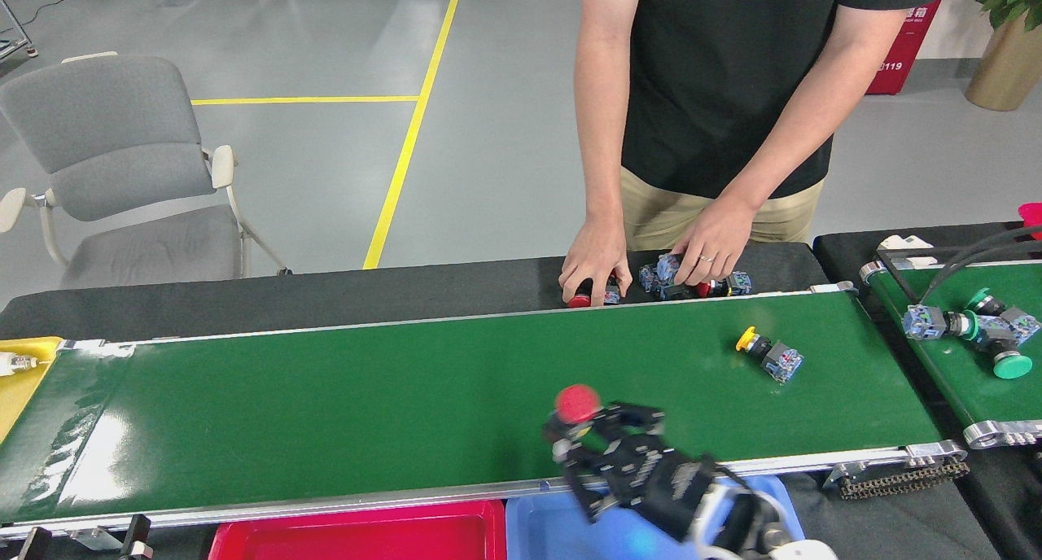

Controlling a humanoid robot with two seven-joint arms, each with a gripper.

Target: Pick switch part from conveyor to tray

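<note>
While blurred, right gripper [588, 439] grips red switch part [577, 403] over conveyor [366, 389]

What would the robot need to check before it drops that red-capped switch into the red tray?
1. Right gripper shut on the red-capped switch: ok, though blurred.
2. Red tray has free room: ok for the visible part.
3. Gripper above the tray: not ok, it is over the conveyor near the blue tray.
4. Person's hands away from the path: ok.
5. Left gripper out of the way: ok.
</note>
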